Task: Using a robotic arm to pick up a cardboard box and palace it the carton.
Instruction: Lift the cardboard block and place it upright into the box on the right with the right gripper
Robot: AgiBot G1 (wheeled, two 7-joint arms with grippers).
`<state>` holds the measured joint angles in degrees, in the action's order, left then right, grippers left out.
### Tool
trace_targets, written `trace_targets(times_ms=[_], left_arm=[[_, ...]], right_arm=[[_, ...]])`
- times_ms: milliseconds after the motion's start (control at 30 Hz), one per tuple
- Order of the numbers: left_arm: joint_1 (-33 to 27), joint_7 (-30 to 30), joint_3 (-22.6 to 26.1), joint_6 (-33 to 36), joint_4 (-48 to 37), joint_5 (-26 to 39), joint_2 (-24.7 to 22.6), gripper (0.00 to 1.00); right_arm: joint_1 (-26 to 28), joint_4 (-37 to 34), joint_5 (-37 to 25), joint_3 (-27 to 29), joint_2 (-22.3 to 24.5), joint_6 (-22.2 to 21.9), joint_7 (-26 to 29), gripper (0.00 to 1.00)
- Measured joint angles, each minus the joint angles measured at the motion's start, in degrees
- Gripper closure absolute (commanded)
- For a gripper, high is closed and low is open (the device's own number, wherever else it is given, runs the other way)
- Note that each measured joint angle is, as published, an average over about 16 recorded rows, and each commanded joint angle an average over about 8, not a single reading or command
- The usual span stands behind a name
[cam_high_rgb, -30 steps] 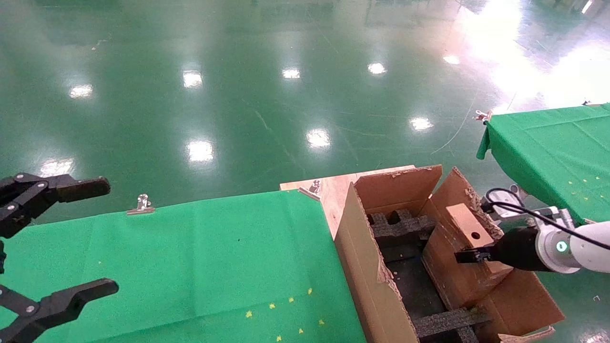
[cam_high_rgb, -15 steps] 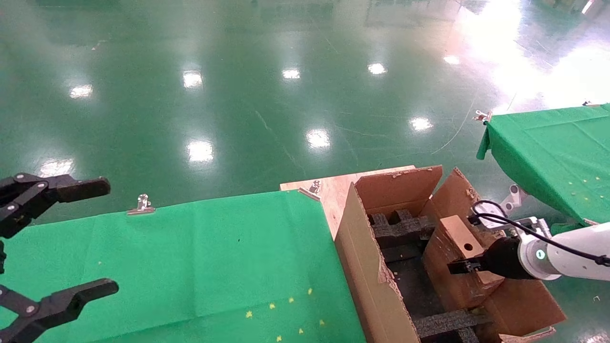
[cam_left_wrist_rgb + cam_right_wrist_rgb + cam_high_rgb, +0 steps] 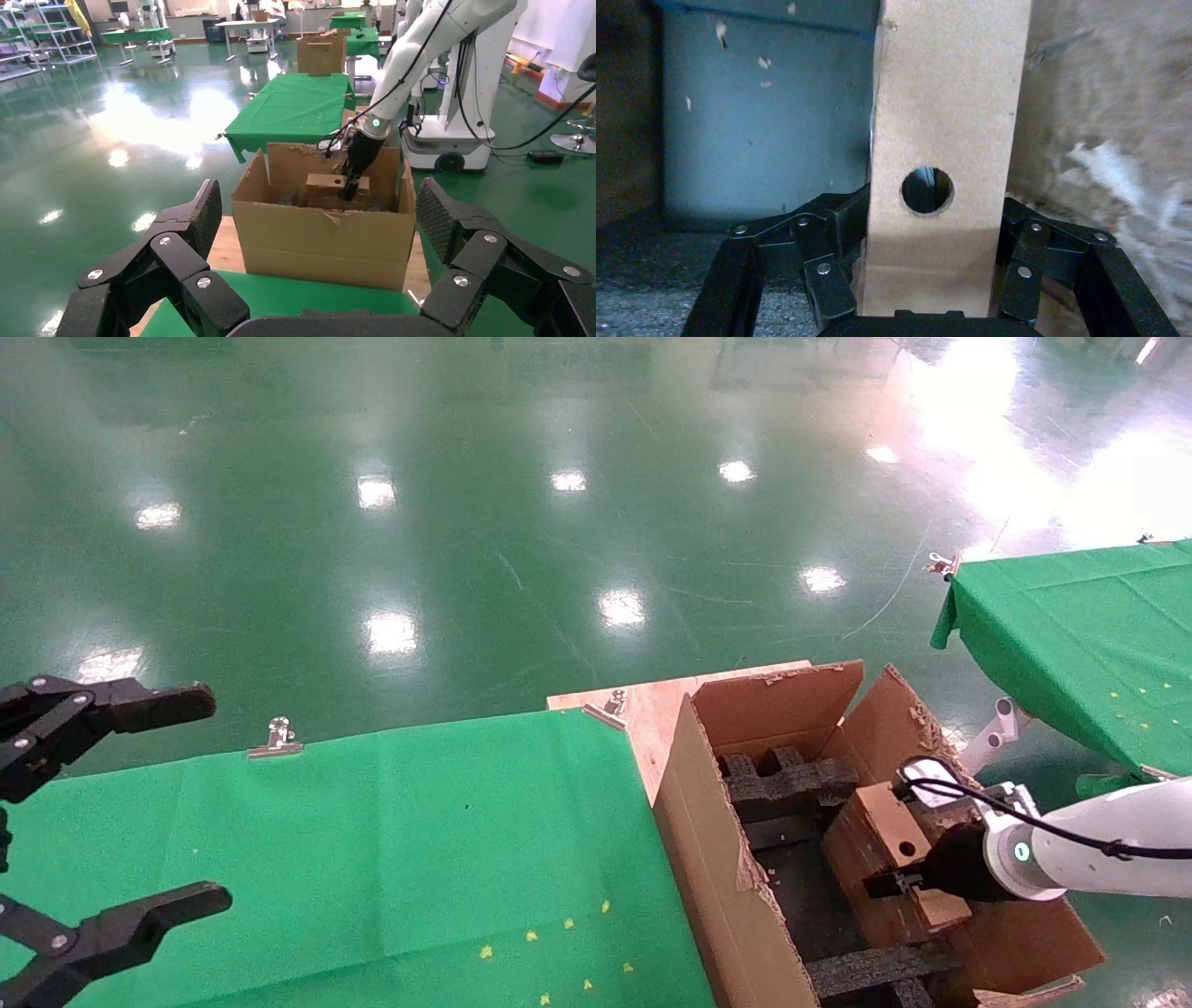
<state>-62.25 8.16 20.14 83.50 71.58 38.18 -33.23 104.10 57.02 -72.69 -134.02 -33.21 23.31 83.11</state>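
We think the small cardboard box is light and stiff, because 1 gripper holds it up by its sides alone. Its brown card looks dry and a bit rough, so it should not slip much. It is hollow, with a round hole in 1 face, so a hard squeeze could dent it. The best place to hold it is where we hold it now: on the 2 long flat sides, low down near the end, with the hole face looking at our wrist camera.

The right gripper has its black fingers pinching the box from both sides. In the right wrist view the box stands straight up between them.

The box is inside the big carton, near the right wall. It is beside the black foam but we cannot tell if it touches the bottom yet. From the left wrist view, the box top sits just under the torn rim of the carton.

Our white right arm reaches in from the right, from above and pointing steeply down, with its green ring light just outside the carton wall and a black cable looped over it.

The left gripper is parked over the green table, far from the carton, with its jaws spread wide and holding nothing.
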Motion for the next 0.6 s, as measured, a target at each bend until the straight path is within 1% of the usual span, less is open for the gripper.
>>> trace_targets(times_ms=[133,167,400,433,600], left_arm=[[0.0,0.0,0.0,0.0,0.0,0.0,0.0,0.00],[0.0,0.0,0.0,0.0,0.0,0.0,0.0,0.00],[0.0,0.0,0.0,0.0,0.0,0.0,0.0,0.00],[0.0,0.0,0.0,0.0,0.0,0.0,0.0,0.00],[0.0,0.0,0.0,0.0,0.0,0.0,0.0,0.00]], right_arm=[[-1.6,-2.0,1.6,0.9,-1.1,0.5,-1.8,1.00],[-1.9,-2.5,2.0,1.2,-1.4,0.7,-2.2,0.96],[-3.4,-4.9,3.9,2.5,-2.6,1.6,-4.6,0.09],[-3.5,-5.1,4.1,2.6,-2.8,1.7,-4.8,0.00],[-3.6,-5.5,4.5,3.0,-3.0,2.2,-5.4,0.00]])
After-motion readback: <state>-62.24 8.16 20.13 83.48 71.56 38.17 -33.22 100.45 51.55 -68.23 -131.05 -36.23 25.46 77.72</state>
